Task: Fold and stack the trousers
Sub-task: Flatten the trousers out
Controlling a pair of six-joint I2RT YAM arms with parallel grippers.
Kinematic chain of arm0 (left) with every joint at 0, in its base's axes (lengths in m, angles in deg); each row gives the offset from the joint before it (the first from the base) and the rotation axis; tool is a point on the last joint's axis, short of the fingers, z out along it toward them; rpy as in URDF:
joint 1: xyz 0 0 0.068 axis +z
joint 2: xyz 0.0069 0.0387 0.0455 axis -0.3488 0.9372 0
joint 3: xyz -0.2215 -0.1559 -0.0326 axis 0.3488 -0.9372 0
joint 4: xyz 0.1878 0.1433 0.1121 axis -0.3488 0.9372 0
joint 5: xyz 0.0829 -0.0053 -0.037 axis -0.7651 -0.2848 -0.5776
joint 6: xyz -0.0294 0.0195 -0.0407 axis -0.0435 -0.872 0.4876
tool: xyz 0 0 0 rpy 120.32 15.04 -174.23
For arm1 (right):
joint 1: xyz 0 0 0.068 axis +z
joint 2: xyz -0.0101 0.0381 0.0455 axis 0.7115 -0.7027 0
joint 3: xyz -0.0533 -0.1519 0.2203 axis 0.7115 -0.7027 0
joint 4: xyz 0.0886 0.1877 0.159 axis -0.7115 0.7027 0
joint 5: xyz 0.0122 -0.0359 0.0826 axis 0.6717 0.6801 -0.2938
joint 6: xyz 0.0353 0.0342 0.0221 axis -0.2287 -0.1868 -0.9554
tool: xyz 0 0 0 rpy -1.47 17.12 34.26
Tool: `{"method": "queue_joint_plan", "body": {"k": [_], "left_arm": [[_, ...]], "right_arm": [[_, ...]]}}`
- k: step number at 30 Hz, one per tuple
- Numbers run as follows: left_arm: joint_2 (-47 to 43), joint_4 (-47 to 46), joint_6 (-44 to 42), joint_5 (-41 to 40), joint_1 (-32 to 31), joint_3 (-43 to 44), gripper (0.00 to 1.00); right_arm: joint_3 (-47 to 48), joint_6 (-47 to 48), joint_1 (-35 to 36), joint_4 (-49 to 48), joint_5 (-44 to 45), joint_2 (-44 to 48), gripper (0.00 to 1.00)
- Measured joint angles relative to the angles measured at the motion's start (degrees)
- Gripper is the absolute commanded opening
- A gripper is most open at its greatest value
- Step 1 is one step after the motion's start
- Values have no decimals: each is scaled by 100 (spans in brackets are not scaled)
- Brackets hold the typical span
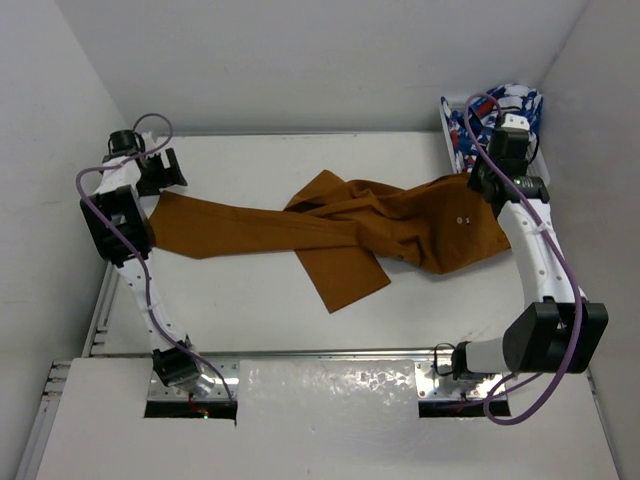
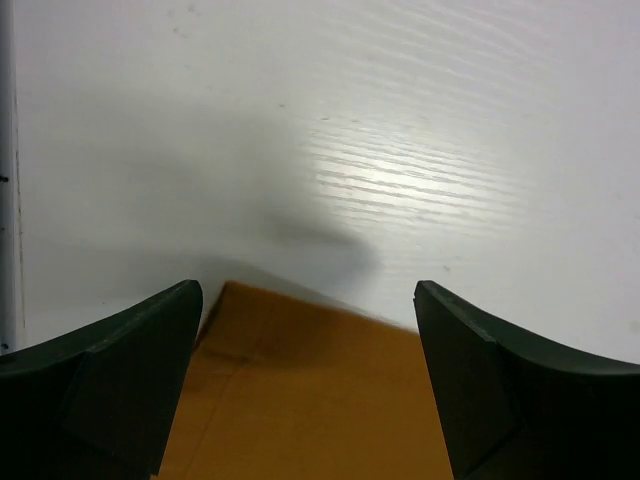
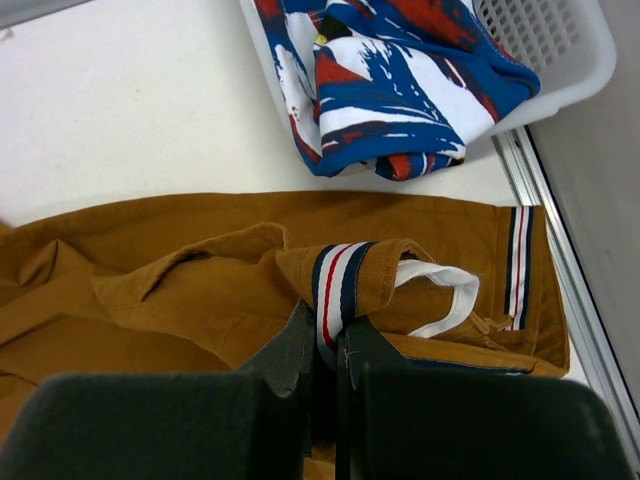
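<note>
We see the trousers (image 1: pixel 340 235) spread across the middle of the table (image 1: pixel 250 310). They are plain mustard-brown cloth, rumpled where the legs meet. One leg runs flat out to the left, and its end lies just beside the left gripper (image 1: pixel 160 172). The other leg crosses it and ends toward the near edge. The waist end lies at the right, where two small pale rivets (image 1: pixel 462 218) show on the cloth.

From the right wrist, the waistband (image 3: pixel 335 275) shows an inner edge striped navy, white and red, with a white loop (image 3: pixel 440 295) beside it. The right gripper (image 3: pixel 322 345) has its fingers pressed together on a raised fold of that striped band.

The left gripper's fingers (image 2: pixel 130 380) stand wide apart, with the flat end of the leg on the table between them. Whether they touch the cloth we cannot tell.

At the far right corner a white basket (image 3: pixel 570 60) holds blue, white and red patterned clothes (image 3: pixel 400 90). They hang over its rim, near the trousers.
</note>
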Motion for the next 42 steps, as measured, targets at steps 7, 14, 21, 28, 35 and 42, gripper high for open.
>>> {"method": "queue_joint_plan", "body": {"k": [7,14,21,28,35,42], "left_arm": [[-87,-376,94,-979,-166,-407,83],[-203,-557,44,-1099,-164,-713,0],[-636,92,-310,-127,28,-916,0],[-1539,1019,-1484,1488,535,520,0],[-4658,1646,-3532,1768,1176,-2474,4],[-4966,2173,-4970,391,1952,-5469,29]], "right_arm": [[37,0,83,81,129,-81,0],[136,-17,199,66,151,-306,0],[142,-68,214,-7,101,-328,0],[142,-210,96,-153,46,-389,0],[-181,-214,61,-435,96,-256,0],[-267,-214,22,-570,85,-251,0]]}}
